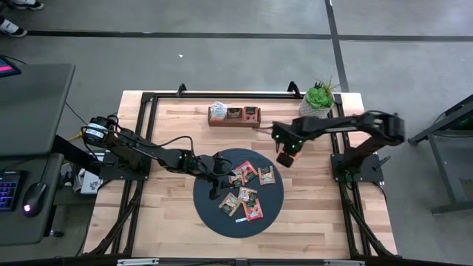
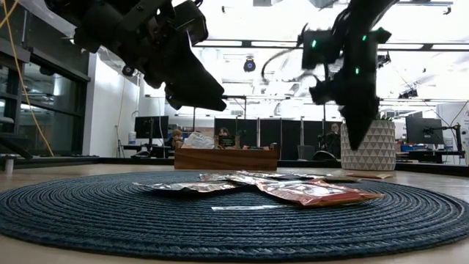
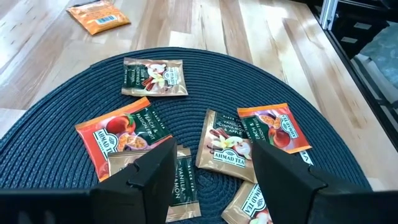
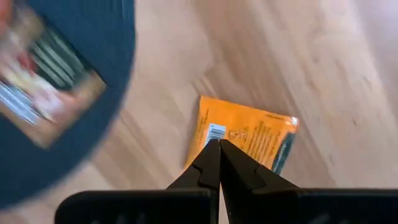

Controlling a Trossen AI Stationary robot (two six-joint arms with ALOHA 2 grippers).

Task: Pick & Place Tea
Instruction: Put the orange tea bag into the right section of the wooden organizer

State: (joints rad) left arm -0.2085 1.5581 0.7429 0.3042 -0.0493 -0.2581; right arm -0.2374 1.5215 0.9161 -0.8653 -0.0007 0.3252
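Mostly orange and brown-green tea sachets (image 3: 227, 140) on dark mat (image 1: 207, 203), left fingers (image 3: 152, 180) spread, right fingers (image 4: 219, 163) clenched empty.

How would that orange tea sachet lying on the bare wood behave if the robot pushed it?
The orange sachet looks flat and thin, so it probably weighs little and would slide over the smooth wood rather than roll or tip. Its foil-like wrapper looks slightly crinkled, so it may bend when lifted by an edge.
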